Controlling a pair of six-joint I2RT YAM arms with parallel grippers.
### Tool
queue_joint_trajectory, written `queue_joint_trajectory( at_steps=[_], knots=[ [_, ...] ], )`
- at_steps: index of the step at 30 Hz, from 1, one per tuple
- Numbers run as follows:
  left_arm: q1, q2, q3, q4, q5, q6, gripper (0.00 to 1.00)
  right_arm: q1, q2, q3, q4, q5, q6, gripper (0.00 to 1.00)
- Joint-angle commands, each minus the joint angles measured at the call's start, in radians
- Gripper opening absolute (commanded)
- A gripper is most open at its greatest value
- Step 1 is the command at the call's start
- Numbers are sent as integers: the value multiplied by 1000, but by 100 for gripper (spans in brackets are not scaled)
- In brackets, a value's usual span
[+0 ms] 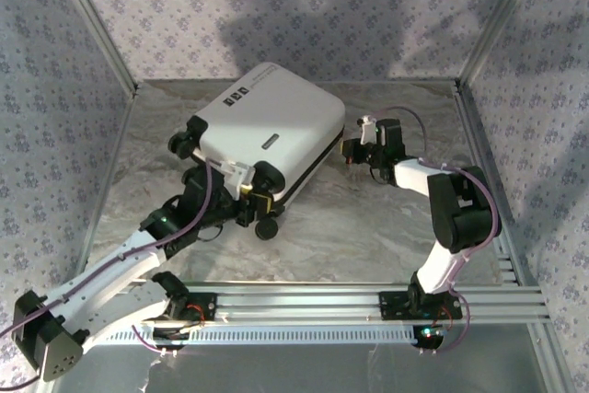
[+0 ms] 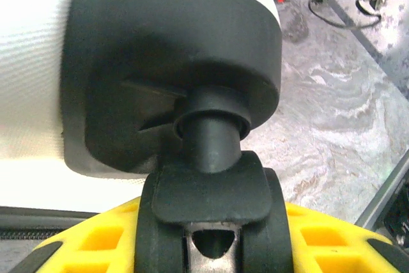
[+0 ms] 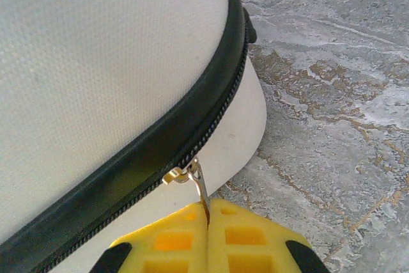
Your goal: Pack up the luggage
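The luggage (image 1: 262, 131) lies flat at 11 o'clock on the tabletop (image 1: 368, 236); its stiff, smooth shell looks slippery, so fittings suit best; the left end effector (image 2: 214, 244) clasps a wheel (image 2: 273, 222) at 6 o'clock; the right end effector (image 3: 208, 238) pinches the zipper pull (image 3: 200, 187) at 3 o'clock.

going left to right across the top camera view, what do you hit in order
left arm → luggage → right gripper, its fingers shut on the zipper pull → right arm
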Motion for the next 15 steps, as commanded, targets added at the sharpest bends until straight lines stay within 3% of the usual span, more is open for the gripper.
queue_joint_trajectory(
  at_steps=[1, 12, 15],
  knots=[
    [87, 3, -5, 59, -83, -71, 27, -28, -24, -57, -48, 60, 18, 0],
    [252, 18, -51, 114, -32, -110, 26, 33, -111, -156, -34, 39, 24, 0],
    [283, 26, -55, 131, 6, -115, 18, 43, -146, -176, -44, 42, 22, 0]
  ],
)
